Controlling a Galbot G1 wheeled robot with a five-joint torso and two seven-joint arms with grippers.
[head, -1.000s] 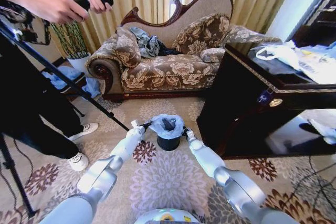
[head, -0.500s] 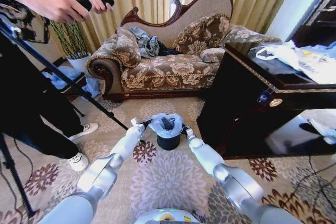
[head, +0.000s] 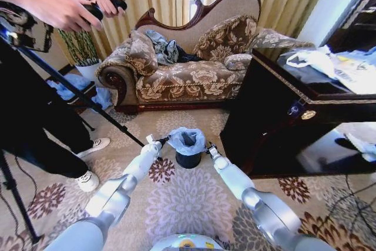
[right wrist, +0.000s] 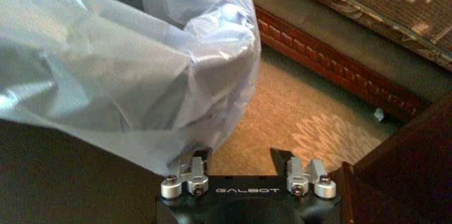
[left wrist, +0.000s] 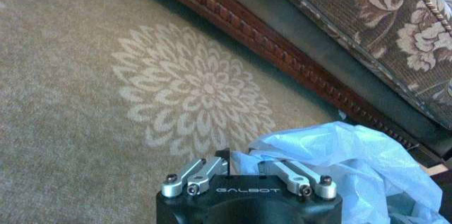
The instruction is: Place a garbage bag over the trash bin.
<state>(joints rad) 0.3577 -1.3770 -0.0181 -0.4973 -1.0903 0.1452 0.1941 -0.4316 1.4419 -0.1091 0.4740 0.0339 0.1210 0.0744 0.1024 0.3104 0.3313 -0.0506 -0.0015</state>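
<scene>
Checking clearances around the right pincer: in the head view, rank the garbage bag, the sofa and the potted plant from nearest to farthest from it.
From the right pincer:
1. The garbage bag, just to its left, draped over the trash bin.
2. The sofa, beyond the bin.
3. The potted plant, far left, past the sofa's arm.

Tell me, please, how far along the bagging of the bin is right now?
Mostly done: the garbage bag is draped over the trash bin, its mouth open. The left gripper pinches the bag's edge; the right gripper is open beside it. The lower bin remains bare, so pulling the bag down may remain.
</scene>
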